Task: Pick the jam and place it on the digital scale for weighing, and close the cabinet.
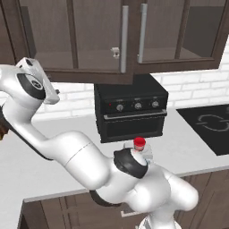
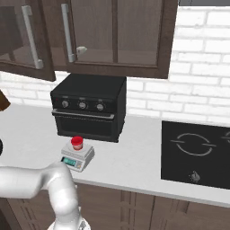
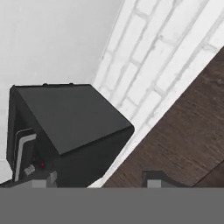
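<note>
On the white counter [image 2: 134, 157], going left to right in the right base view: digital scale [image 2: 77, 157] in front of the black oven [image 2: 90, 108], jam [image 2: 77, 143] standing upright on its square top, then a black cooktop [image 2: 197, 155] well apart at the right. Teal display on the scale's front visible; digits too small to read. Jam label not legible.

Left base view: the arm's elbow covers most of the scale; only the jam's red lid and a sliver of grey beside it show above the joint. The hand is raised at upper left, close under the cabinet [image 1: 120, 40]. Left-hand door stands ajar, its edge swung out from the frame; the right base view shows that door angled outward at far left. A small grey-white object [image 1: 116, 52] sits on the shelf behind the glass, near the bar handles.

Hand view, rolled: oven top and side seen from above, white brick wall [image 3: 166, 57], dark wood surface at lower right. Gripper [image 3: 98, 180]: two finger tips spread wide at the bottom edge, nothing between them. Oven knobs carry no readable markings.
</note>
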### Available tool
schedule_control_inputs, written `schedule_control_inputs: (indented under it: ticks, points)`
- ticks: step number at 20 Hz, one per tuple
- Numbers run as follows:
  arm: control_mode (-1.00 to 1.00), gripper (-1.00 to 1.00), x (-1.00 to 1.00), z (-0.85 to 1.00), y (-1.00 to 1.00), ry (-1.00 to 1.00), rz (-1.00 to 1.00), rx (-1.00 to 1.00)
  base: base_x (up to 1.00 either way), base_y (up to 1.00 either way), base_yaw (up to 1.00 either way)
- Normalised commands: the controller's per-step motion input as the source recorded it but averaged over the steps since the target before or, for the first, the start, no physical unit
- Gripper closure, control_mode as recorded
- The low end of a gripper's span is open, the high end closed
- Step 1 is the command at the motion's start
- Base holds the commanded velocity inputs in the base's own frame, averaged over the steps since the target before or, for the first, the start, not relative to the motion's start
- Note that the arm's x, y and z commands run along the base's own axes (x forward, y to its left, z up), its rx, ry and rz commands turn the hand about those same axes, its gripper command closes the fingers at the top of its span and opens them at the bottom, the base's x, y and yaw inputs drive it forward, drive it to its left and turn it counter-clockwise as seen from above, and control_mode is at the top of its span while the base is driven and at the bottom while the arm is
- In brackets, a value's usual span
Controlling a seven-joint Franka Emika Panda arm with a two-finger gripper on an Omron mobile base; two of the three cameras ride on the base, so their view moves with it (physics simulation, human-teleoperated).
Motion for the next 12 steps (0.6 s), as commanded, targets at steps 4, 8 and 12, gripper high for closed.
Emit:
schedule_control_inputs:
  ticks: [4,8,12]
  points:
    - [-1.0,-1.0,1.0,-0.01,-1.0,0.06,0.1,0.26,0.0,0.0,0.0]
    - [-1.0,-1.0,1.0,0.0,-1.0,0.06,0.09,0.26,0.0,0.0,0.0]
    - [-1.0,-1.0,1.0,0.0,-0.94,0.1,0.07,0.24,0.0,0.0,0.0]
